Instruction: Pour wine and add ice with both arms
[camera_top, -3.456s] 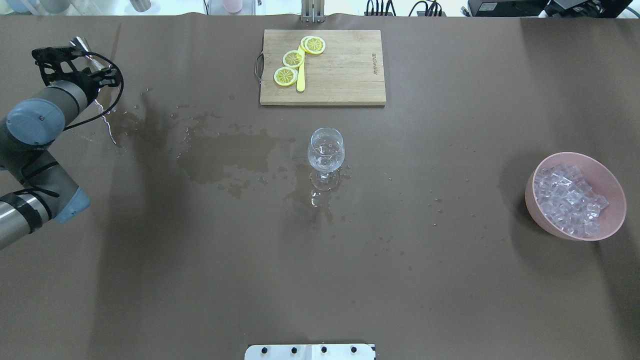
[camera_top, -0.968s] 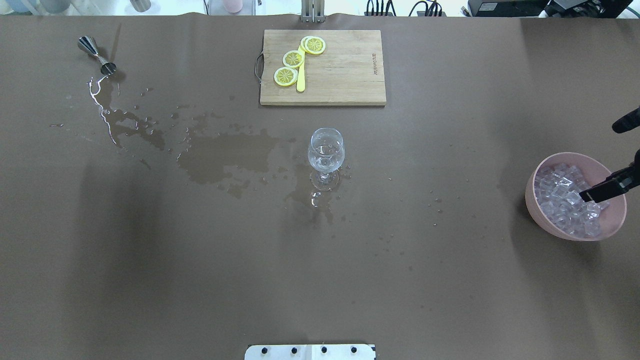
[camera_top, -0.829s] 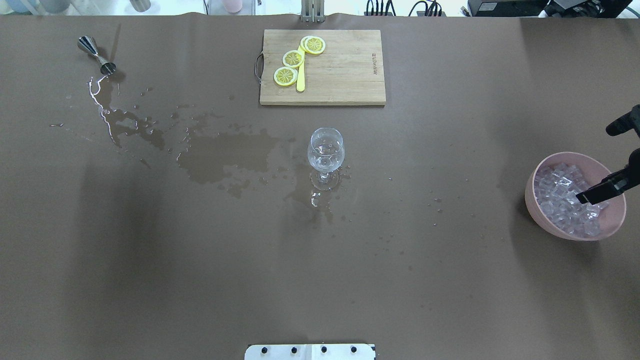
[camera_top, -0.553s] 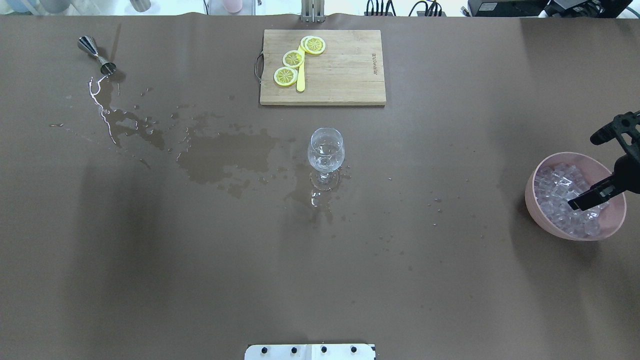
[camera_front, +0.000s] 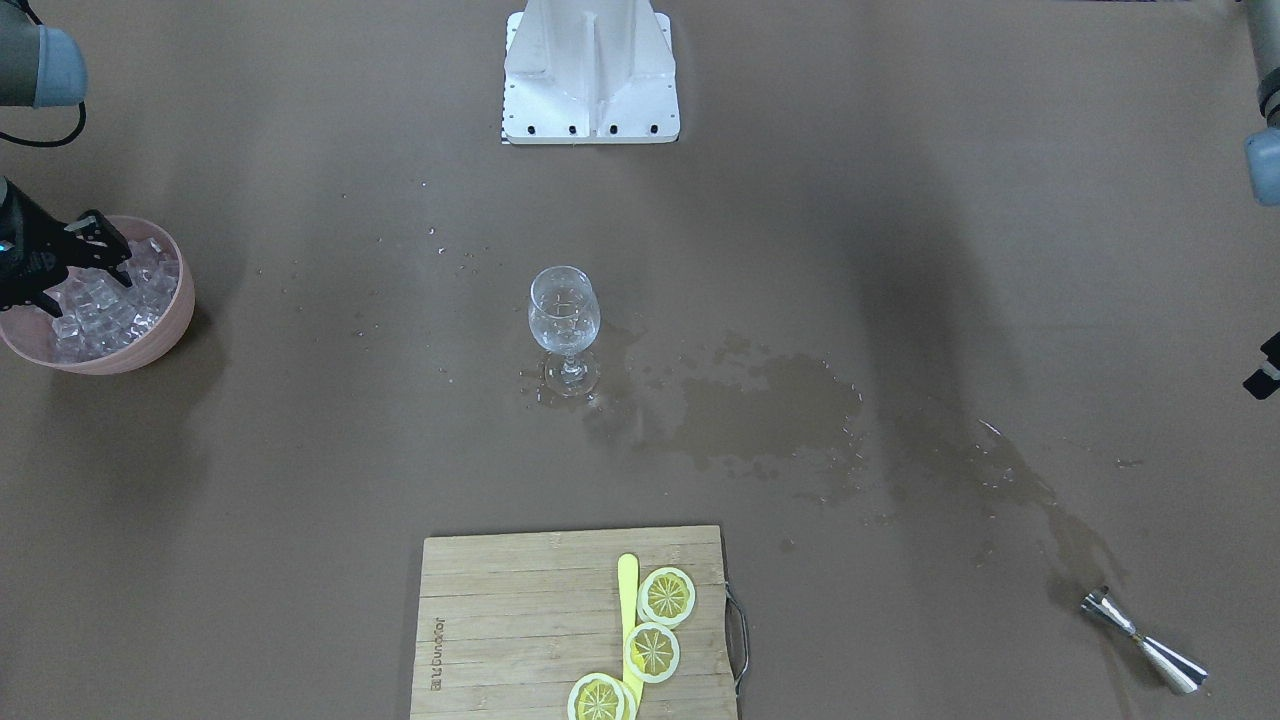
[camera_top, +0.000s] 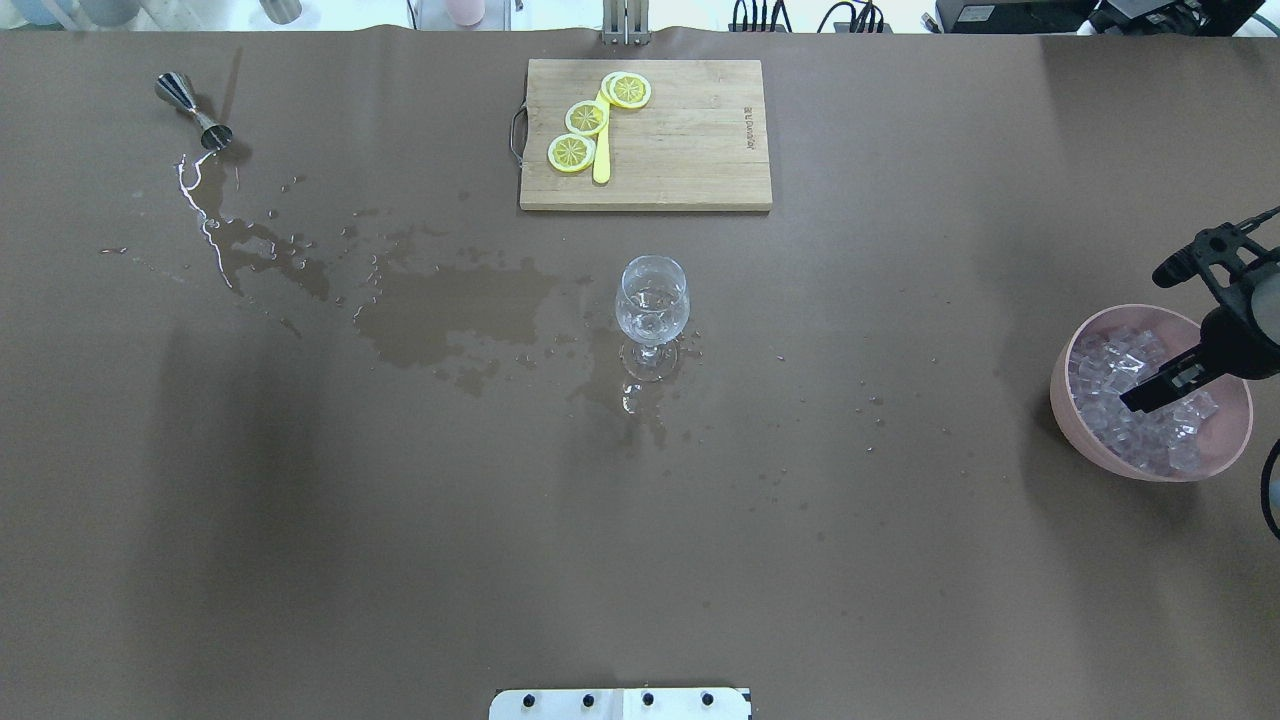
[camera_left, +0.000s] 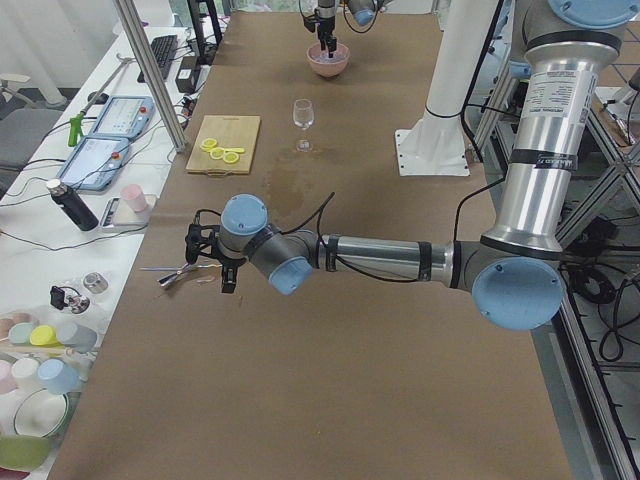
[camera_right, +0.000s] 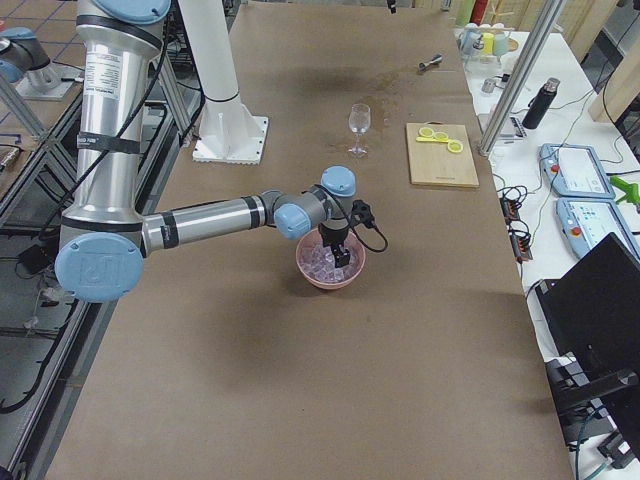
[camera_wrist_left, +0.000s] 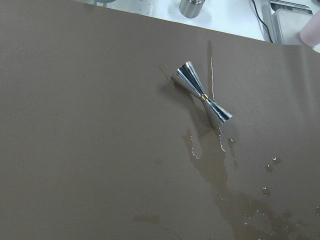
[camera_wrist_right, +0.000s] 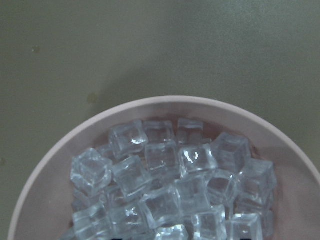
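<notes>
bare table (camera_top: 870, 320) between bowl (camera_top: 1085, 440) and glass (camera_top: 652, 300) | cutting board (camera_top: 690, 150) beyond glass, off that line

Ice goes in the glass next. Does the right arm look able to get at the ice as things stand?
Probably yes. The right gripper hangs open just over the pink bowl, the ice lies heaped and uncovered right below it, and nothing shows in between.
</notes>
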